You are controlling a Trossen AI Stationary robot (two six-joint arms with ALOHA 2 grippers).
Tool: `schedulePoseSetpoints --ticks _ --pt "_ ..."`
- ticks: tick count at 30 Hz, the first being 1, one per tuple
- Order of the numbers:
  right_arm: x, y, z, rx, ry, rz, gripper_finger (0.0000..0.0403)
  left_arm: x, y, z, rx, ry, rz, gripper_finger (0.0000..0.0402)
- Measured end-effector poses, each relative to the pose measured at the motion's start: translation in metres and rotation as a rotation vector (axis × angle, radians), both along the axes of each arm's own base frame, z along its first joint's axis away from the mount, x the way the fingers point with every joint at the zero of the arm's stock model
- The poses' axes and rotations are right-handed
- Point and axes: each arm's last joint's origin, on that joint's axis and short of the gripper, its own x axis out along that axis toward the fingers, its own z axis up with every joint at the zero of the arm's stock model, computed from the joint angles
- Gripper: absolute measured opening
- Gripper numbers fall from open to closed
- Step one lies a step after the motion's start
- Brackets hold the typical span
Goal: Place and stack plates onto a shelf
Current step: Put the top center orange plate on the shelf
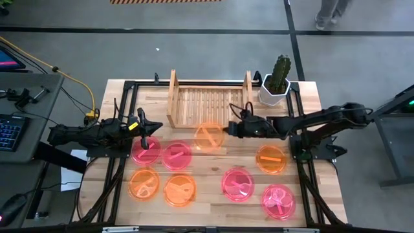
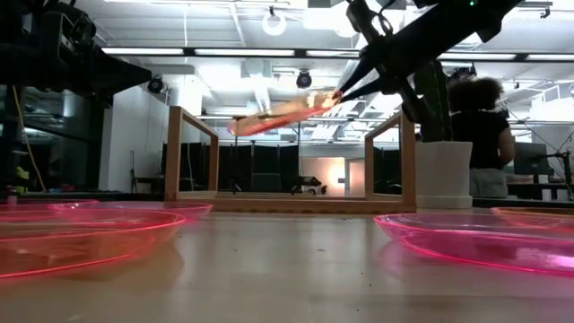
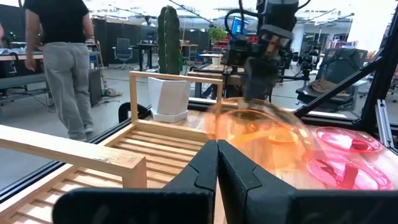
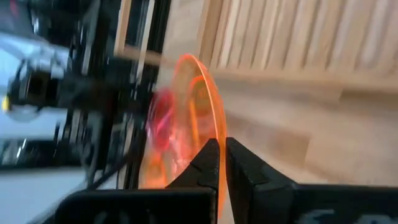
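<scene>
My right gripper [image 1: 228, 128] is shut on an orange plate [image 1: 208, 136] and holds it in the air just in front of the light-wood shelf [image 1: 210, 103]. The low view shows this plate [image 2: 282, 114] tilted, level with the tops of the shelf's side boards. Seven more plates lie flat on the table: pink ones [image 1: 176, 155] [image 1: 238, 183] [image 1: 278, 200] and orange ones [image 1: 143, 183] [image 1: 180, 189] [image 1: 270, 158]. My left gripper [image 1: 146, 139] hovers shut [image 3: 217, 158] above the leftmost pink plate [image 1: 143, 154], touching nothing. My right gripper [image 4: 221, 155] pinches the orange plate's rim [image 4: 219, 134] between its two fingers, on the side toward the table's right. The fingers come from the right, slanting slightly down. The plate is lifted clear and tilted, with its free edge [image 2: 235, 126] lower than the held edge.
A white pot with a cactus [image 1: 278, 81] stands at the shelf's right end, close behind my right arm. A person [image 2: 475, 135] stands beyond the table's far edge. Bare wood shows between the shelf's front edge and the rows of plates.
</scene>
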Motion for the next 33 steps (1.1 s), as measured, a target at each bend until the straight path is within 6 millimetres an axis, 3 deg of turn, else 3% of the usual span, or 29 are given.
schedulePoseSetpoints --ticks 11,22,27,33 --pt "0.013 -0.051 0.002 -0.097 -0.043 -0.25 0.0 0.0 0.0 0.0 0.0 0.0 0.001 0.0003" --pt "0.081 -0.102 0.025 -0.236 0.061 -0.255 0.0 0.0 0.0 0.0 0.0 0.007 0.003 0.0003" --pt "0.109 -0.12 0.016 -0.242 0.118 -0.226 0.0 0.0 0.0 0.0 0.0 0.008 0.003 0.0003" --pt "0.129 -0.138 -0.012 -0.218 0.224 -0.222 0.0 0.0 0.0 0.0 0.0 0.007 0.003 0.0003"
